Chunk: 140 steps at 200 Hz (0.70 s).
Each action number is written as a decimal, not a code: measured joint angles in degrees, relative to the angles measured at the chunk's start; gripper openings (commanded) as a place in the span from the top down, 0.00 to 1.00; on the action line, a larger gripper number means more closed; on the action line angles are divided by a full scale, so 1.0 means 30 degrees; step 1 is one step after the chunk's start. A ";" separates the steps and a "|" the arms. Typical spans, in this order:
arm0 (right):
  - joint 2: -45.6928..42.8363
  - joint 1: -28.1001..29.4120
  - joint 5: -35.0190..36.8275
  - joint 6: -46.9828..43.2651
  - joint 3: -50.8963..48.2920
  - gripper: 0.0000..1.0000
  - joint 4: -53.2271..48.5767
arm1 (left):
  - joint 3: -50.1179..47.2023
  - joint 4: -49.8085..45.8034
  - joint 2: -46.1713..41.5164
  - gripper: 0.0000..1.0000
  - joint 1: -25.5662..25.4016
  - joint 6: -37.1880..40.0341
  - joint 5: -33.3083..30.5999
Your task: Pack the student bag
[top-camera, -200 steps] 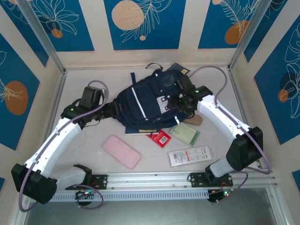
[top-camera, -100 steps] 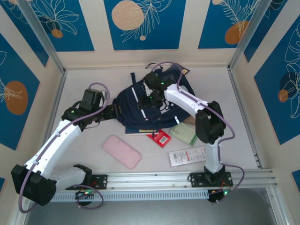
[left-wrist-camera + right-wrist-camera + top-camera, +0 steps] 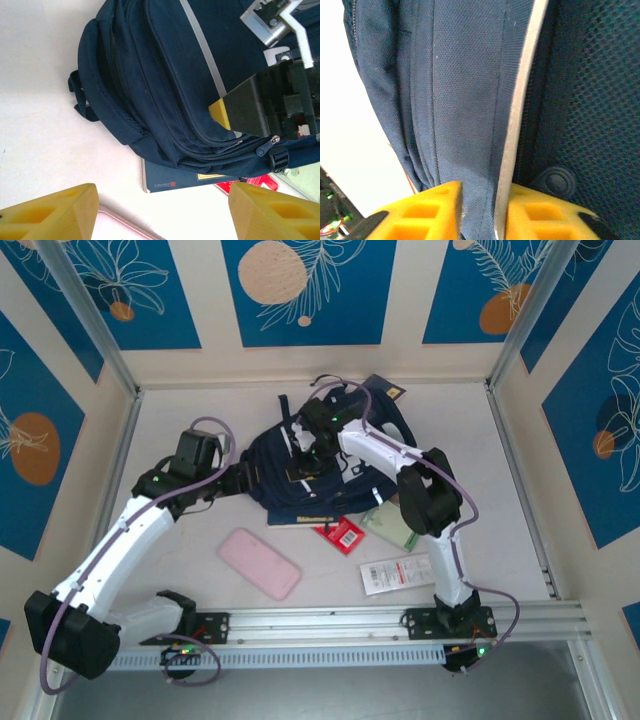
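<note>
One backpack (image 3: pixel 268 468) lies on the table (image 3: pixel 460 440), centred and toward 12 o'clock. Its long axis runs from about 8 o'clock to 2 o'clock; which end is the top cannot be told.

Compared with one second ago, the right arm (image 3: pixel 380 450) has swung from the backpack's 3 o'clock side across to its 10 o'clock part, and the right claw (image 3: pixel 479 210) has narrowed. The left arm (image 3: pixel 120 535) and the pink case (image 3: pixel 260 563) at 6 o'clock are unchanged.

Right claw: still closing on a fold of navy fabric and the grey stripe (image 3: pixel 520 100), which sit between its fingers.

Left claw (image 3: pixel 160 215): released, set wide, holding nothing, above the table just beside the backpack's 8 o'clock end.
</note>
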 measured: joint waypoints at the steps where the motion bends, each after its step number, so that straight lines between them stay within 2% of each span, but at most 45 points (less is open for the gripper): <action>1: 0.0015 0.0000 -0.0036 0.0036 0.0000 0.87 0.0007 | -0.0007 0.0015 0.0000 0.31 0.0000 0.0000 0.0015; 14: 0.0189 -0.0044 -0.0270 -0.0029 0.0000 1.00 0.0015 | -0.0153 0.0270 0.0000 0.31 0.0000 0.0029 0.0313; 65: -0.0066 -0.1013 -0.1872 0.1435 0.0015 1.00 0.0291 | -0.1224 0.1617 -0.0743 0.30 -0.0510 0.0408 0.0721; 94: -0.0765 -0.1909 -0.3162 0.3118 0.1137 1.00 0.0299 | -0.1574 0.2550 -0.1239 0.32 -0.2237 0.1202 0.0619; 126: -0.1829 -0.2572 -0.3781 0.4685 0.2025 1.00 0.0605 | -0.1770 0.3235 -0.0947 0.44 -0.4189 0.2033 -0.0058; 140: -0.2280 -0.2805 -0.3985 0.5355 0.2033 1.00 0.0765 | -0.1887 0.3541 -0.0605 0.46 -0.5085 0.2353 -0.0699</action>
